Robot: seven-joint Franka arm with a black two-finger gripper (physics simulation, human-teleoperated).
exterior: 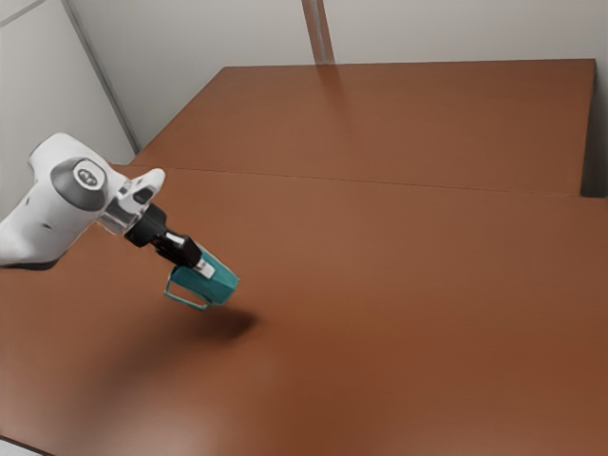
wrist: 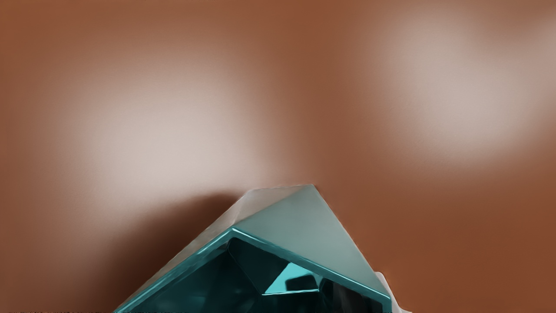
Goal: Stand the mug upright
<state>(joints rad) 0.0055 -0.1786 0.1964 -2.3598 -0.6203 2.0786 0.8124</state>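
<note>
Presently, exterior view: one white robot arm (exterior: 49, 211) is carrying one black two-finger tool (exterior: 206, 267) over one reddish-brown table (exterior: 408, 294). The tool is clamping one teal, faceted mug (exterior: 220, 287), which is hanging tilted above the table, mouth facing the hand, base slanting toward the exterior view's right; its one thin handle (exterior: 184, 301) is jutting out below. Wrist view: one pale fingertip (wrist: 395, 305) is bearing on the mug's outer wall; a dark shape (wrist: 349, 300) inside is suggesting the second finger. Judgement: righting is running mid-air; the next move is calling for swinging the base squarely downward, then lowering before releasing.
</note>
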